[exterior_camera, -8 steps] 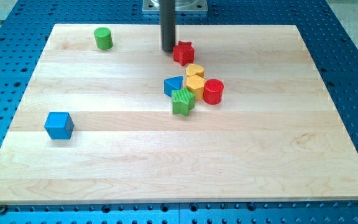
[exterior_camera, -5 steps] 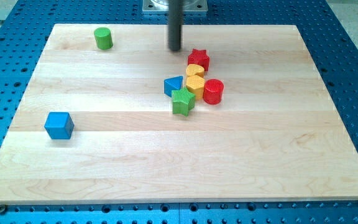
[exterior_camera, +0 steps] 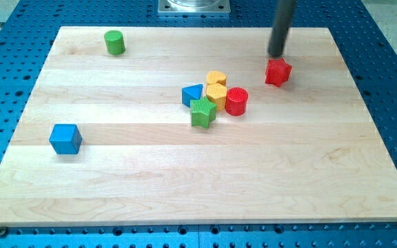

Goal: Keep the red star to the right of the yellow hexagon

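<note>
Eight blocks lie on the wooden board (exterior_camera: 185,179), which sits on a blue perforated table (exterior_camera: 391,41); my tip (exterior_camera: 276,55) stands in the upper right of the frame, just above the red star (exterior_camera: 278,71) and close to it — whether it touches the star I cannot tell; the rod is a bare dark shaft with no jaws, so it has hold of nothing.

The red star sits alone, to the view's right of the central cluster and slightly higher than it; a strip of bare wood separates it from the nearest blocks.

That cluster holds five pieces near the middle of the frame: a yellow heart-shaped block (exterior_camera: 216,78) at the top; the yellow hexagon (exterior_camera: 216,94) directly below and touching it; a red cylinder (exterior_camera: 236,101) pressed against the hexagon's right side; a blue triangle (exterior_camera: 192,94) on its left; a green star (exterior_camera: 202,112) at the bottom, tucked under the triangle and hexagon.

Two blocks stand well apart — a green cylinder (exterior_camera: 114,42) in the upper left of the frame; a blue cube (exterior_camera: 65,138) at the left, below mid-height.
</note>
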Available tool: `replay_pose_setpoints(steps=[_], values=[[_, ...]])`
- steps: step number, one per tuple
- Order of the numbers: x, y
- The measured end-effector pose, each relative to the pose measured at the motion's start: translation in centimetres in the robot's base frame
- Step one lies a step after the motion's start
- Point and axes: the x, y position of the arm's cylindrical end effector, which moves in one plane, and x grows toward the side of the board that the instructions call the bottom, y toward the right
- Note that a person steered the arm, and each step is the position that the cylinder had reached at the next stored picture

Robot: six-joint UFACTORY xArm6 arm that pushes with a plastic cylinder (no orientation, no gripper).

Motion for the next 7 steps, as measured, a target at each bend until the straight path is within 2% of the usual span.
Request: replay_pose_setpoints(steps=[2, 3, 4, 5, 6, 7], values=[[6.3, -7.6], [4.9, -2.2], [6.9, 1.2], [9.4, -1.1], [12.1, 5.1], [15.2, 6.1]])
